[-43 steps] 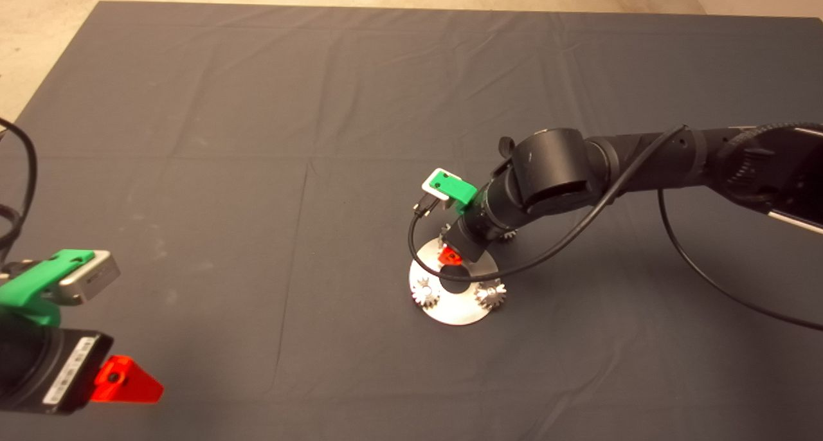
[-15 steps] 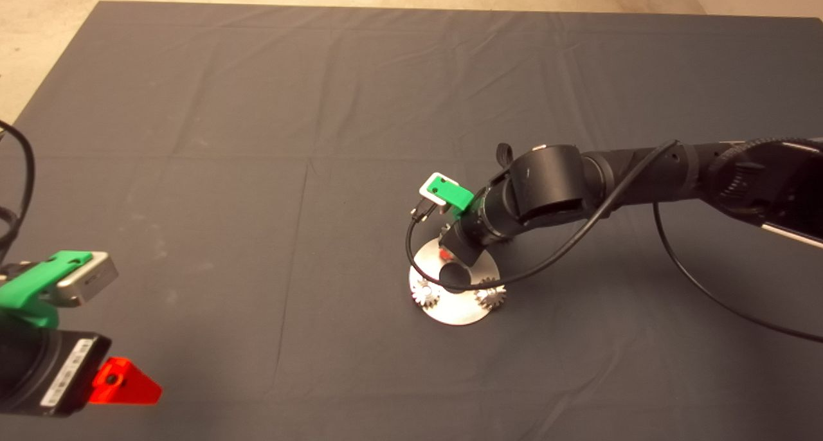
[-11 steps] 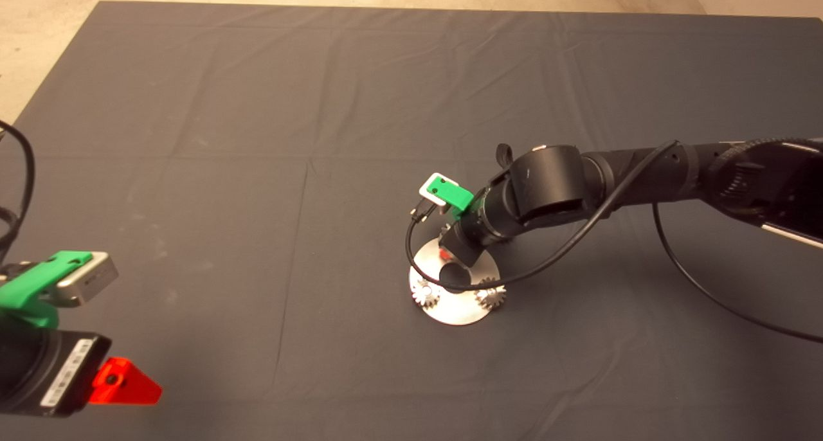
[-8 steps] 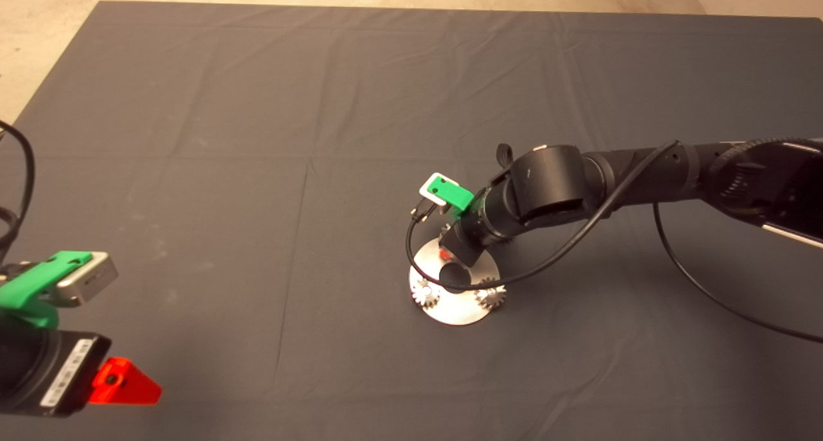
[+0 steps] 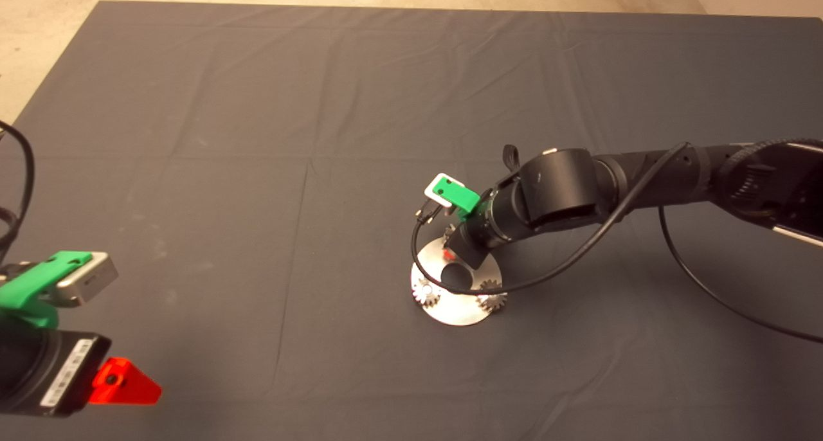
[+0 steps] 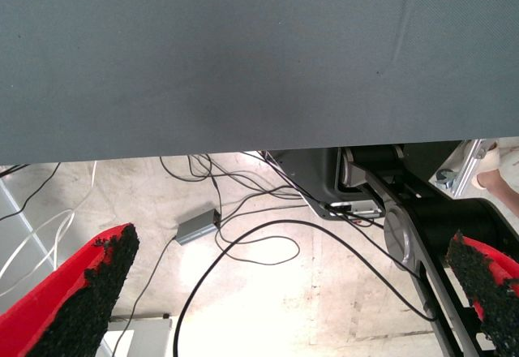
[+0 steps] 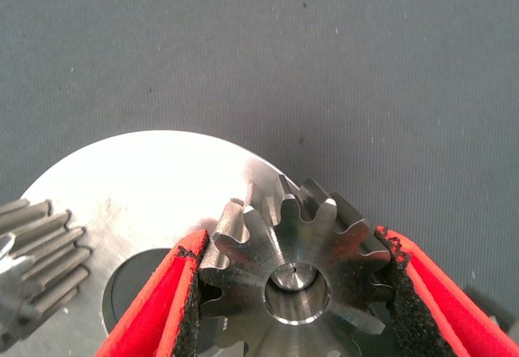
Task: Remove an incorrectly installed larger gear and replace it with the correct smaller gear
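My right gripper is down on the far rim of a round silver plate. In the right wrist view this gripper is shut on the larger gear, with both black pads against its teeth. The gear is grey-silver, and a bright pin shows in its centre. It stands at the edge of the plate. Two shiny gears stand on the plate's near side. The smaller dark gear is hidden. My left gripper is open and empty, parked at the lower left.
The right arm's black cable loops over the plate. Another gear shows beside the plate's centre hole. The left wrist view shows the mat's edge, floor cables and the robot's base.
My right gripper came down onto the plate's far rim. In the last half second the arm shifted slightly right. The left arm has not moved.
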Motion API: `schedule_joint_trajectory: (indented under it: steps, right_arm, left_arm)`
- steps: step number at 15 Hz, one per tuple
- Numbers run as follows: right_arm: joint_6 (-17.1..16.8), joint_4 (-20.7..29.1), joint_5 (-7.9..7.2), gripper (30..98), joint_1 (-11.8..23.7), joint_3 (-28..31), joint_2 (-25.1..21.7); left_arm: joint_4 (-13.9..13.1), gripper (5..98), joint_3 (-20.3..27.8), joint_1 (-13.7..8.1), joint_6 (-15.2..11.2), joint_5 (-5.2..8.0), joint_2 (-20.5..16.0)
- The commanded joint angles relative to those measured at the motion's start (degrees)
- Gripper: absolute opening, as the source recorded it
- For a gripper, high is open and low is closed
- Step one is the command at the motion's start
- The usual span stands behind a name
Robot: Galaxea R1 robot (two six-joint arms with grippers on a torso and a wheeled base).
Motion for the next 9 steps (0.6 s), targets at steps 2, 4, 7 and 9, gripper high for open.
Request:
schedule_joint_trajectory:
  steps: [2,4,7,9]
  right_arm:
    - [0.8,-1.1,0.57,49.9,3.9,1.6,0.0]
    - [1.1,-1.1,0.52,49.9,5.5,2.8,0.0]
    - [2.9,-0.9,0.31,49.8,9.2,3.8,-0.7]
    - [3.1,-0.7,0.31,49.9,10.5,4.4,-3.5]
  left_arm:
    - [-1.0,98.2,0.8,-0.8,0.4,7.60,-0.5]
    - [-1.0,98.2,0.8,-0.8,0.4,7.60,-0.4]
    - [-1.0,98.2,0.8,-0.8,0.4,7.60,-0.5]
    - [-1.0,98.2,0.8,-0.8,0.4,7.60,-0.5]
